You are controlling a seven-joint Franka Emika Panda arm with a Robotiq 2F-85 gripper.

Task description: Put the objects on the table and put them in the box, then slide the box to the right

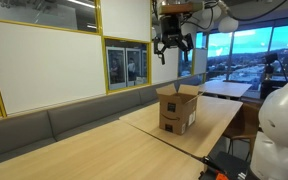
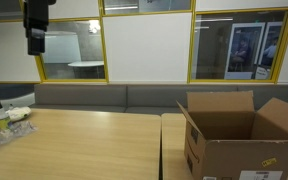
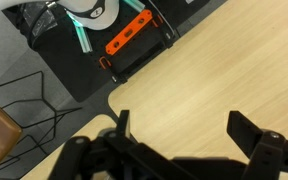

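Observation:
An open brown cardboard box (image 1: 178, 108) stands on the wooden table (image 1: 94, 150); it also shows in an exterior view (image 2: 239, 135) with its flaps up. My gripper (image 1: 171, 48) hangs high above the table, well to the left of the box, and shows at the top left in an exterior view (image 2: 36, 40). In the wrist view the gripper (image 3: 179, 125) is open and empty over bare wood near the table's rounded corner. Some objects (image 2: 2, 118) lie at the table's left edge in an exterior view; I cannot tell what they are.
A grey bench (image 2: 104, 96) runs along the wall behind the table. Above the table's corner the wrist view shows an orange and black device (image 3: 134, 45) and cables (image 3: 29, 95) on the robot's black stand. A white robot body (image 1: 282, 125) stands at the right.

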